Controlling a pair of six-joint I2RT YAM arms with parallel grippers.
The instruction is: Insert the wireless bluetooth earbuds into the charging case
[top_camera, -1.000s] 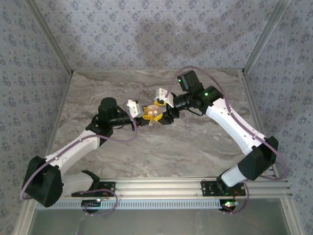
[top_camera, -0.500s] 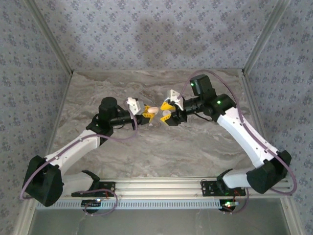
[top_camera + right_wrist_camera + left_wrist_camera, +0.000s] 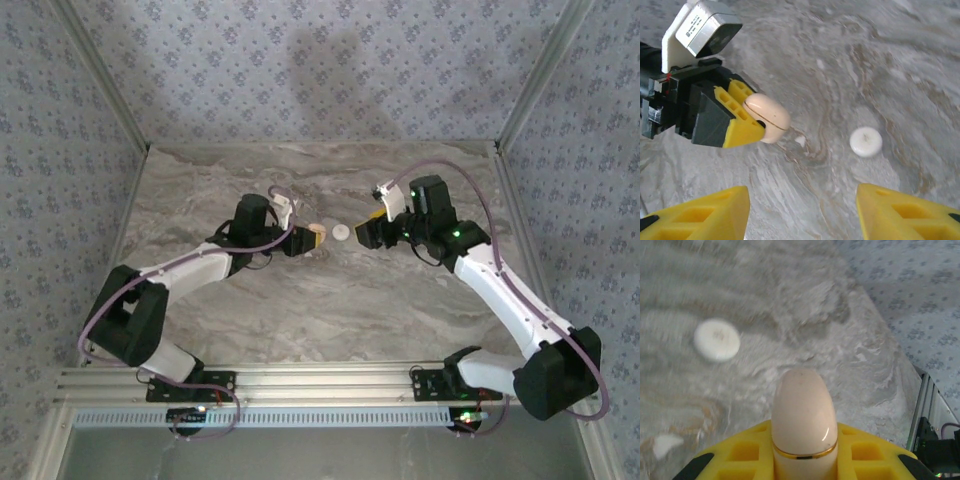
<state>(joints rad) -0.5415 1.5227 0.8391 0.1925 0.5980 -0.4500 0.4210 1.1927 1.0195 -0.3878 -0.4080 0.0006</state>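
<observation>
The tan charging case (image 3: 802, 400) sticks out from between the yellow fingers of my left gripper (image 3: 802, 432), which is shut on it. Its lid is closed along a gold seam, so the inside is hidden. From above, the case (image 3: 317, 237) hangs low over the middle of the table at the tip of the left gripper (image 3: 304, 239). A tiny white patch of the marble's pattern shows just beside the case (image 3: 769, 117). My right gripper (image 3: 802, 194) stands open and empty, a short way right of the case (image 3: 370, 228).
A round white disc (image 3: 342, 232) lies flat on the marble between the two grippers (image 3: 866, 141) (image 3: 716, 340). Patterned walls close the table on three sides. A metal rail (image 3: 330, 378) runs along the near edge.
The right gripper has drawn back to the right. The left arm has dropped low, still gripping the case. The white disc now shows between them.
</observation>
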